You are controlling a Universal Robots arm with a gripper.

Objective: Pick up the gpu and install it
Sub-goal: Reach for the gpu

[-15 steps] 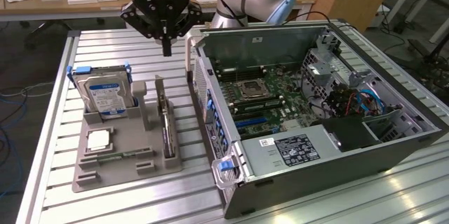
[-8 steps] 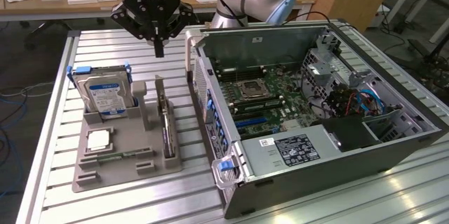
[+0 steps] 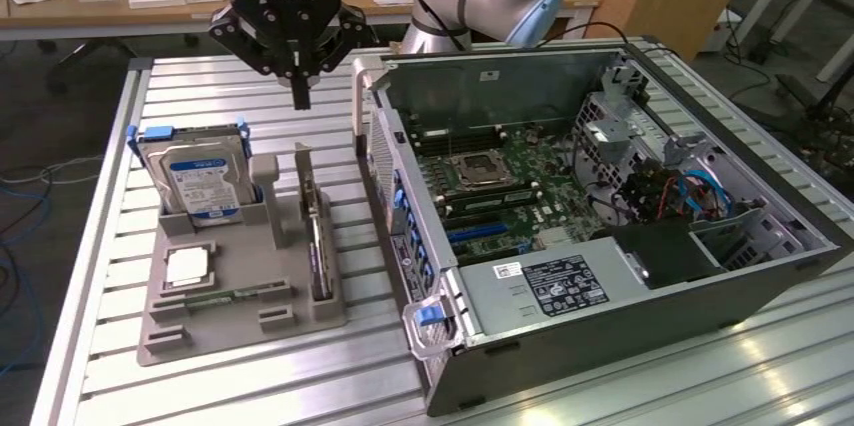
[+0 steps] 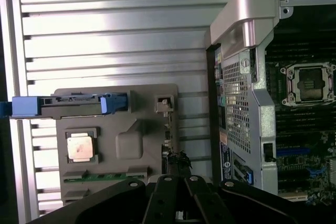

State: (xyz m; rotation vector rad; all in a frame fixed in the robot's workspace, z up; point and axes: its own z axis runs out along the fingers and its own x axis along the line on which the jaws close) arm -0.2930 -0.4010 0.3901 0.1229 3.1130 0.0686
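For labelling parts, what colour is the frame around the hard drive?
Blue frame, best in exterior view.

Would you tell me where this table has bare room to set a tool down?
Bare slats lie behind the grey holder, below the gripper, and along the table's near edge in front of holder and computer case. The strip between holder and case is narrow; the holder itself is crowded with the hard drive and gpu.

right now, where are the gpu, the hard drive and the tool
gpu (image 3: 315, 231), exterior view, side of the card standing on edge
hard drive (image 3: 203, 184), exterior view, its blue-white label
tool (image 3: 300, 96), exterior view, tips of its shut fingers
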